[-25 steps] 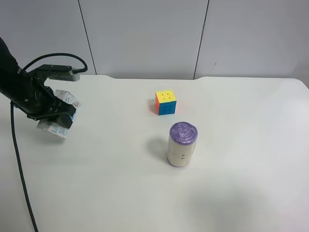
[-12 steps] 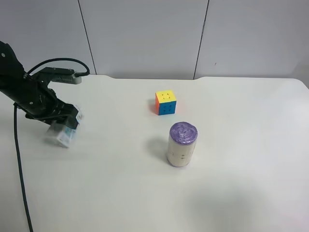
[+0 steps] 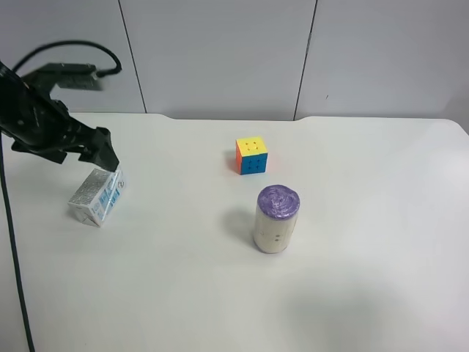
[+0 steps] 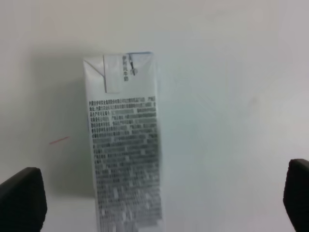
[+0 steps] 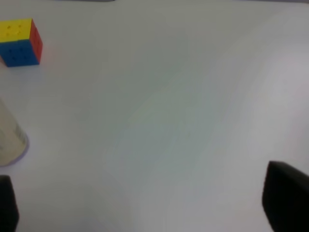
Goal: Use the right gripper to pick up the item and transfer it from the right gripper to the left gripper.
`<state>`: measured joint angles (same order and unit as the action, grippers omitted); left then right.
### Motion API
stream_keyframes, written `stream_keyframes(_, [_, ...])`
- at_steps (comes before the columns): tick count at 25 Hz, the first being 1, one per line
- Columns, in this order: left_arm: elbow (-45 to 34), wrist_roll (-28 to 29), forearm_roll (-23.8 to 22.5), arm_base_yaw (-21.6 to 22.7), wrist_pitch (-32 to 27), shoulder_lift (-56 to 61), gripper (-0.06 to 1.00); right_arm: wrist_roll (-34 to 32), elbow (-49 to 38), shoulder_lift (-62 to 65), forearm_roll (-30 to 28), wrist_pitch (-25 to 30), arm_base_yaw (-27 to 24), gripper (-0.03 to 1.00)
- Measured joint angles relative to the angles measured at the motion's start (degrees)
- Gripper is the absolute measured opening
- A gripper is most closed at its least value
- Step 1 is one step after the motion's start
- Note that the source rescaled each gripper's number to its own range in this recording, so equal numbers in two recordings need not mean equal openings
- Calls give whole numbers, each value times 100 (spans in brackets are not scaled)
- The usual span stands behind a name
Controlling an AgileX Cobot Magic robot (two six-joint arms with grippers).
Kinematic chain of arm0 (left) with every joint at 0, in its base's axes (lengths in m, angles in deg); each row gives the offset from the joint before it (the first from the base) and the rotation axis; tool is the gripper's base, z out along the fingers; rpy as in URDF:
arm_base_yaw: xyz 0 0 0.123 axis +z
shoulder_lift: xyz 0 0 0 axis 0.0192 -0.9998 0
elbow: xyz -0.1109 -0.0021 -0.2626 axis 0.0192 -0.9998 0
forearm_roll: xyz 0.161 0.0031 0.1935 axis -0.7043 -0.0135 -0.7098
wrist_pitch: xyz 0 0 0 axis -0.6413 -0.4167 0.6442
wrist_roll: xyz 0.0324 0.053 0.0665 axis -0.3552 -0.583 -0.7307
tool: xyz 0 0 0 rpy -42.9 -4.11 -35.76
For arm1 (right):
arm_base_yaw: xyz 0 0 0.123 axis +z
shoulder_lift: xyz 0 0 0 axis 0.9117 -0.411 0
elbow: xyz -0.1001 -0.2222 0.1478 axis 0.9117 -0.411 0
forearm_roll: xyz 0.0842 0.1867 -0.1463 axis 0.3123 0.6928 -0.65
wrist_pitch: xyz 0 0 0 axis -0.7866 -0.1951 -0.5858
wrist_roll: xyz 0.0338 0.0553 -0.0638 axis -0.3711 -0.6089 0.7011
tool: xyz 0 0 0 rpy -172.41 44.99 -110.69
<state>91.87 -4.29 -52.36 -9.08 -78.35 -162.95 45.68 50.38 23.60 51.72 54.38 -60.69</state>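
Left gripper [image 4: 154, 193] hangs directly over the item [image 4: 124, 140] with its jaws spread wide and nothing between them; only the two dark fingertips show at the edges of the left wrist view, well apart from the carton's sides. In the exterior high view this is the arm at the view's left, the left gripper [image 3: 102, 150] just above the item [image 3: 97, 196], which lies on its side on the white table [image 3: 352, 293], free of any grip. The right gripper [image 5: 145, 208] is likewise spread and holds nothing, its fingertips showing only at the lower corners of the right wrist view over bare table, with the puzzle cube [image 5: 20, 42] far from it. As for handling, the carton looks light, probably thin coated card that gives under a hard squeeze and could slip on its glossy print, so a moderate pinch across the two long flat faces near the middle seems safest, away from the folded gable end. By count: one carton, one puzzle cube [image 3: 251, 155], one purple-topped cylinder [image 3: 276, 219] standing upright, and one arm visible in the exterior high view.
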Motion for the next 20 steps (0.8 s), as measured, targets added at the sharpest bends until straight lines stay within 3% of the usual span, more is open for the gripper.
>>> stream_keyframes(8, [140, 273, -136, 0, -1843, 2122, 99, 0, 0, 0, 0, 0, 0, 100])
stream_keyframes(15, [56, 842, -789, 0, -2579, 3797, 99, 0, 0, 0, 0, 0, 0, 100])
stream_keyframes(20, [-643, 1168, -991, 0, -2866, 5139, 100, 0, 0, 0, 0, 0, 0, 100])
